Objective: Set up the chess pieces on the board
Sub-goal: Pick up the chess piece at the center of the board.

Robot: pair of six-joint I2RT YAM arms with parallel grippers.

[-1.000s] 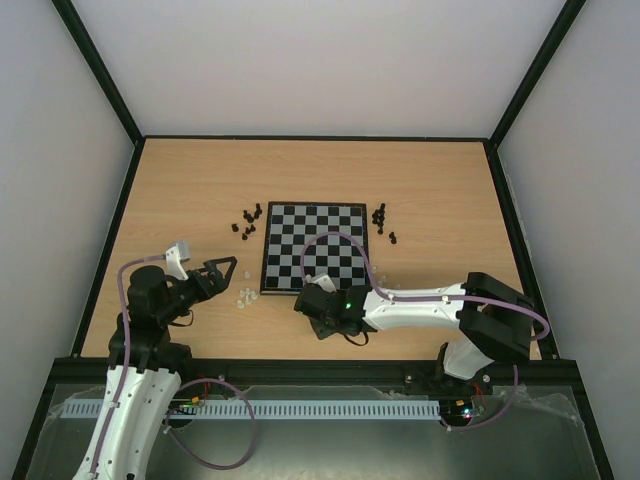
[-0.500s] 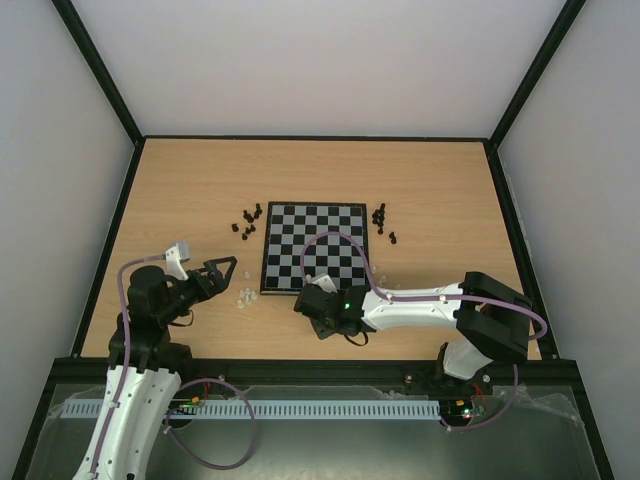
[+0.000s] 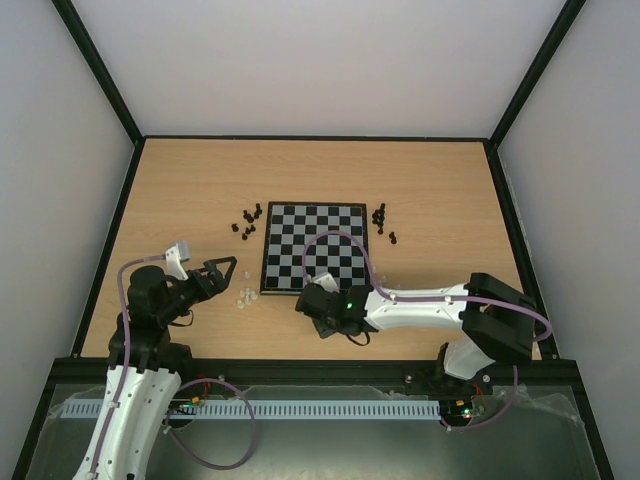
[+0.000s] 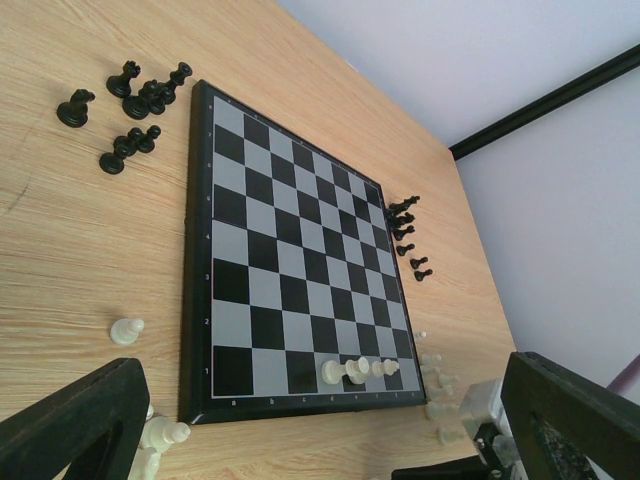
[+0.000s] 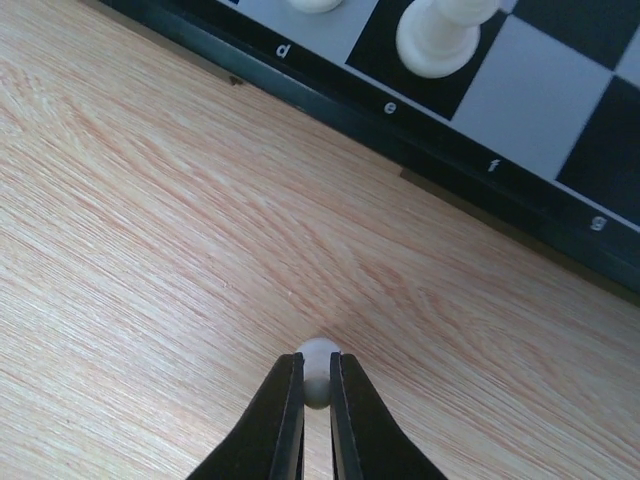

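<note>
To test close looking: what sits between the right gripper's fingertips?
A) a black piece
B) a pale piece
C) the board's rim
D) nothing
B: the right wrist view shows the right gripper pinched shut on a pale piece, above the wooden table.

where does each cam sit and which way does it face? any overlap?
Top external: above and behind the bases, looking down at the table and board; left arm and right arm show.
Left wrist: low off the board's near-left corner, facing far right; left gripper open, fingers in the bottom corners.
Right wrist: just above the table, facing the board's near edge; right gripper shut on a pale piece.
Shared: all see the board; both wrists see its near-row pieces.
</note>
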